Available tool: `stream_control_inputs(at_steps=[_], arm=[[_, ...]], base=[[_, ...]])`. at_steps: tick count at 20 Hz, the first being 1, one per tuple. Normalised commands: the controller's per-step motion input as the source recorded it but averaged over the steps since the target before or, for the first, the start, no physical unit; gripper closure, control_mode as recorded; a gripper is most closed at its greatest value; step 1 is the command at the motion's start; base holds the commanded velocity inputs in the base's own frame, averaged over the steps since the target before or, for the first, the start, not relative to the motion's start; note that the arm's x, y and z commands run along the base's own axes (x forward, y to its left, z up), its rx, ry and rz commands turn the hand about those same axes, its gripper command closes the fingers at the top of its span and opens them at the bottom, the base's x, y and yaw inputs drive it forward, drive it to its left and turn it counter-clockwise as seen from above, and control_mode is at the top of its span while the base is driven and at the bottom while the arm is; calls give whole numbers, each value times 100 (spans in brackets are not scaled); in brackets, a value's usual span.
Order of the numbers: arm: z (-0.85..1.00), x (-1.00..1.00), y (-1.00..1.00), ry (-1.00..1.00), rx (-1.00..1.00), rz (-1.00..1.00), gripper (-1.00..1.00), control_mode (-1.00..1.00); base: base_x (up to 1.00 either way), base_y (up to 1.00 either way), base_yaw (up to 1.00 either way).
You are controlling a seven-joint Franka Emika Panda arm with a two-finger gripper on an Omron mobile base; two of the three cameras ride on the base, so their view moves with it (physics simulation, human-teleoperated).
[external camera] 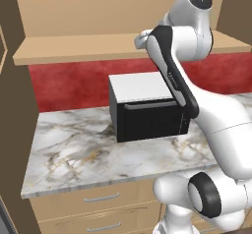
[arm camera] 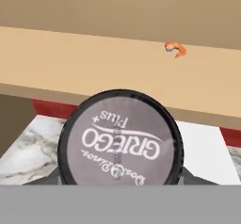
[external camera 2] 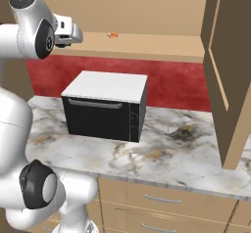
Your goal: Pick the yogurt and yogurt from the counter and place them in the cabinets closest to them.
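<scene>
1. White-grey marble counter (external camera: 78, 154) with brown veins runs across the left base view, above light wood drawers (external camera: 98, 206) with metal handles. Black box-shaped microwave with a white top (external camera: 145, 107) stands on it against a red back wall (external camera: 69, 83). Thick tan shelf board of the upper cabinets (external camera: 78, 48) spans above. White arm with dark joints (external camera: 197, 95) rises from lower right and bends up toward that shelf; hand hidden behind the forearm, so from this side cannot tell how the claw stands.

2. Seen from the right base view: same microwave (external camera 2: 105, 104) on the same counter (external camera 2: 171, 153), a dark stain in the marble just to its right. Open tan cabinet door (external camera 2: 228, 75) hangs at the right edge. Small orange object (external camera 2: 112, 34), too small to identify, lies on the shelf board (external camera 2: 162, 46). Arm's wrist (external camera 2: 63, 31) sits high at left, level with the shelf.

3. Looking along the hand: gripper (arm camera: 120, 183) closed on a round yogurt cup with a dark rim and greyish lid printed in white lettering (arm camera: 120, 140), held up close to the camera, lifted clear of the counter and just in front of the shelf board's edge (arm camera: 70, 72). Orange object (arm camera: 175, 49) rests farther back on the shelf, well apart from the cup. Marble (arm camera: 33, 138) and the microwave's white top (arm camera: 207, 148) show below.
</scene>
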Motion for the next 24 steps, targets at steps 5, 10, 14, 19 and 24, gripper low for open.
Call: stream_control_inputs(at_steps=[5, 10, 14, 19, 24], arm=[[-12, 59, 3, 0, -1, -1, 100, -100], [-4, 88, 2, 0, 0, -3, 100, -100], [0, 100, 10, 0, 1, -6, 100, -100], [0, 90, 17, 0, 1, -7, -100, -100], [6, 24, 4, 0, 4, -4, -100, -100]], base=[[0, 0, 0], [0, 0, 0], [0, 0, 0], [0, 0, 0], [0, 0, 0]])
